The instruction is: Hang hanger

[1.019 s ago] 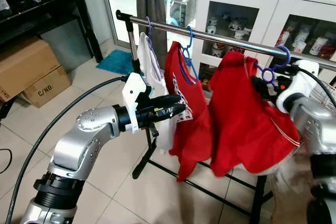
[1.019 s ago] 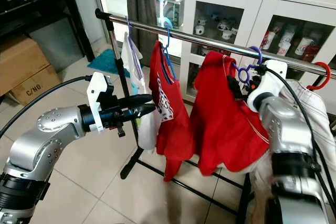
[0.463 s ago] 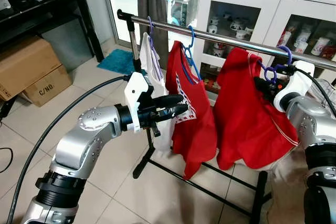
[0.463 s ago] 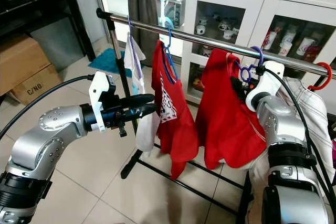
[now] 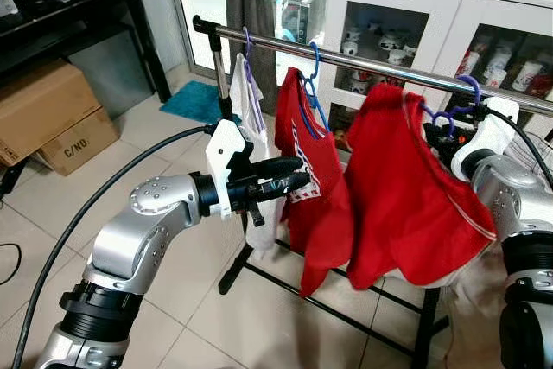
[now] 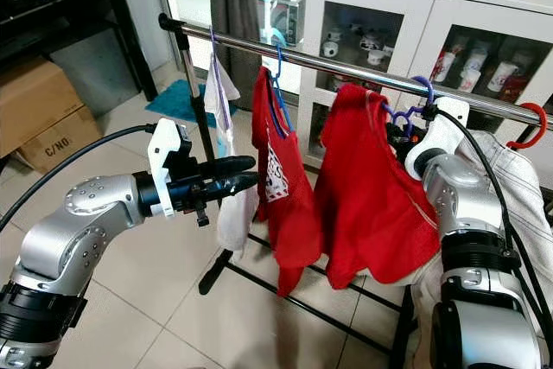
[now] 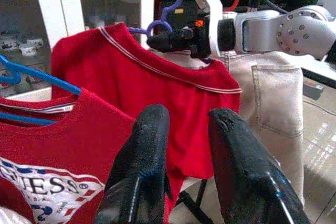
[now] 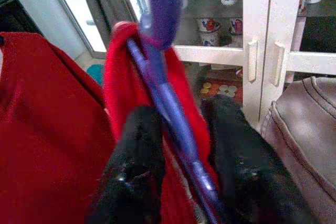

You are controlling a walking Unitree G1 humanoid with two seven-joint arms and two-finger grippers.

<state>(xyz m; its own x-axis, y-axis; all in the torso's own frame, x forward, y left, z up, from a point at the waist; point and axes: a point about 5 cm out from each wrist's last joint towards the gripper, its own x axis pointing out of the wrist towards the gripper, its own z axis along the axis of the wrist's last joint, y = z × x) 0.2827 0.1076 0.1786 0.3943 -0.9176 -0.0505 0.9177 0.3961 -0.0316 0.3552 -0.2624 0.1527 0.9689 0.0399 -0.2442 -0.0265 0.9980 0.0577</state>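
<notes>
1. Since the previous frame the red shirt (image 5: pixel 406 187) had swung out leftward again; the purple hanger (image 7: pixel 167 3) hook stayed over the rail (image 5: pixel 363 62).
2. The left gripper (image 5: pixel 289 176) hovered level before the garments, fingers slightly apart, holding nothing.
3. The right gripper (image 8: pixel 178 145) was raised to rail height, clamped on the purple hanger's neck through the shirt collar.
4. Advice: confirm the hook sits fully over the rail (it appeared seated), let the swing settle, then open the fingers and withdraw clear of the collar.
</notes>
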